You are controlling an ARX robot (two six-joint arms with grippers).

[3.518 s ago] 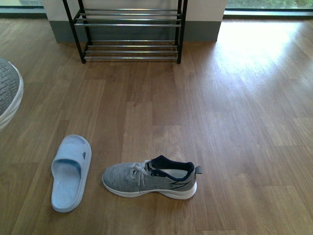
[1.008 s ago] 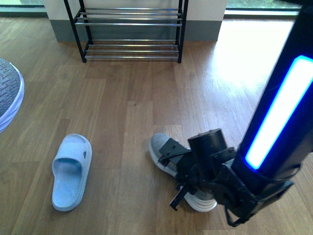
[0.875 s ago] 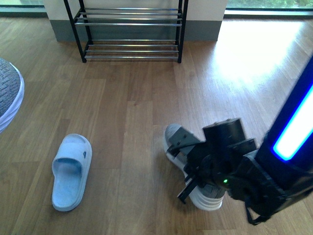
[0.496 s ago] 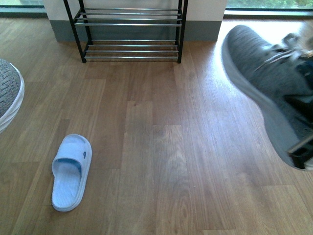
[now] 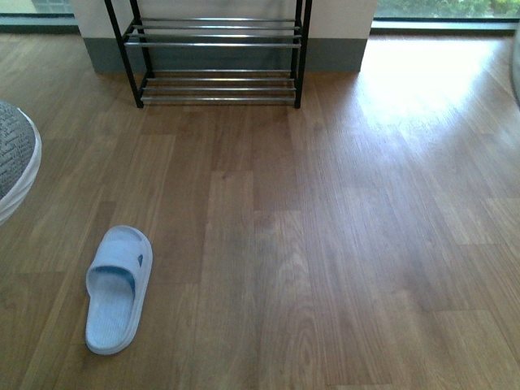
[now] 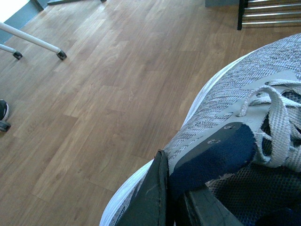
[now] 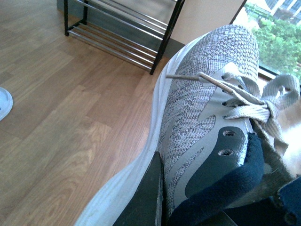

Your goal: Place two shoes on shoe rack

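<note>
The shoe rack (image 5: 215, 57) stands against the far wall, its chrome rod shelves bare. One grey sneaker (image 6: 235, 99) hangs off the floor with my left gripper (image 6: 171, 200) shut on its navy collar; its toe (image 5: 12, 158) pokes in at the front view's left edge. My right gripper (image 7: 164, 202) is shut on the collar of the other grey sneaker (image 7: 207, 94), held above the floor with its toe towards the rack (image 7: 122, 33). Neither arm shows in the front view.
A light blue slipper (image 5: 118, 288) lies on the wooden floor at the near left. White legs on casters (image 6: 33, 42) stand off to the left side. A window strip runs along the far wall on the right.
My right arm closed on the sneaker on the floor and lifted it up and to the right, out of the front view. The left sneaker and the slipper stayed put.
</note>
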